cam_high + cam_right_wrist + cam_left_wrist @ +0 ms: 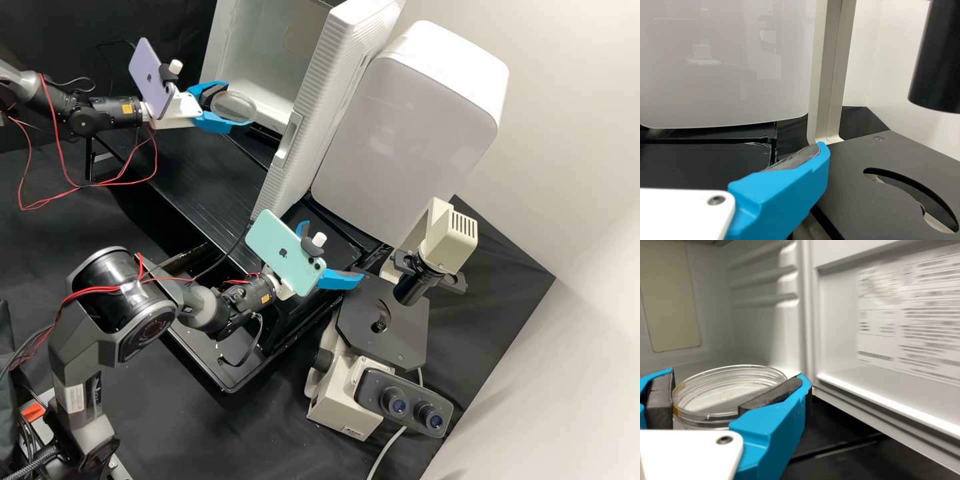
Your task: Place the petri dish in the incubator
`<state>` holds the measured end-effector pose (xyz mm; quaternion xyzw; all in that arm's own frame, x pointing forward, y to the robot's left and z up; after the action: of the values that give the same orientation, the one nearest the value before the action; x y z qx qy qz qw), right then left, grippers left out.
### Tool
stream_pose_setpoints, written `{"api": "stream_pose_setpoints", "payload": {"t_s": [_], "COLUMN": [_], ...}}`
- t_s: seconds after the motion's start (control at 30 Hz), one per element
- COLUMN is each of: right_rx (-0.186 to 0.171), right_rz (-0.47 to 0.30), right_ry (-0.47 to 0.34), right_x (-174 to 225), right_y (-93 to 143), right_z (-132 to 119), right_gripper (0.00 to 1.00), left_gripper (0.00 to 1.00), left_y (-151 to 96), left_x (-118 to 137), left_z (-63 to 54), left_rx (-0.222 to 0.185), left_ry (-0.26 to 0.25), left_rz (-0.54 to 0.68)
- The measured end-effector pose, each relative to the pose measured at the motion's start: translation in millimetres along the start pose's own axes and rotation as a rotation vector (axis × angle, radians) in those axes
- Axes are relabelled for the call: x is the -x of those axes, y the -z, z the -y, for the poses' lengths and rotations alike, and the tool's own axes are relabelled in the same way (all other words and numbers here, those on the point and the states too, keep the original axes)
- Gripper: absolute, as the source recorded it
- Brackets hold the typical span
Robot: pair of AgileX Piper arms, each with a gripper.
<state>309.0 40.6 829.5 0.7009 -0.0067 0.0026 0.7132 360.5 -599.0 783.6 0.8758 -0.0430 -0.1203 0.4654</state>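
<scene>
**Now the left jaws are holding the petri dish [725,390] at the incubator's [250,47] open front**

The left jaws are clamping the clear, lidded dish from both sides, their blue fingers [775,420] pressing dark pads [767,396] against its rim. The dish is sitting level between them. In the high view it is hanging just at the lower edge of the white chamber. Whether it is touching the chamber floor I cannot tell. Beside it the incubator door [320,100] is standing open, its inner face showing a printed label [910,310] and a white ledge below that. A lilac phone [150,77] is riding on the left arm's wrist.

The right jaws are standing apart and gripping nothing. One blue finger [785,192] is reaching over the edge of the black stage [880,170] of a microscope [373,393]. A mint-green phone [283,253] is riding on that wrist. The arm is lying low over the black worktop [193,173], in front of the open door and well apart from the dish. Red wires [60,167] are trailing along both arms.
</scene>
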Motion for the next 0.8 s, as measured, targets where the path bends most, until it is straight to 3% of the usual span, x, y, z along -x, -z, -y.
{"api": "stream_pose_setpoints", "payload": {"t_s": [0.17, 0.4, 0.67, 0.8], "right_rx": [0.0, 0.0, 0.0, 0.0], "right_rz": [0.0, 0.0, 0.0, 0.0], "right_ry": [0.0, 0.0, 0.0, 0.0], "right_x": [0, 0, 0, 0], "right_y": [0, 0, 0, 0], "right_z": [0, 0, 0, 0], "right_gripper": [1.0, 1.0, 1.0, 1.0], "left_gripper": [0.0, 0.0, 0.0, 0.0], "left_y": [5, 5, 6, 8], "left_x": [-27, -52, -76, -90], "left_z": [-8.9, -24.0, -30.1, -30.3], "left_rx": [0.032, 0.037, 0.031, 0.048], "left_ry": [0.004, -0.015, 0.004, 0.026], "left_rz": [-0.052, -0.102, -0.165, -0.213]}}
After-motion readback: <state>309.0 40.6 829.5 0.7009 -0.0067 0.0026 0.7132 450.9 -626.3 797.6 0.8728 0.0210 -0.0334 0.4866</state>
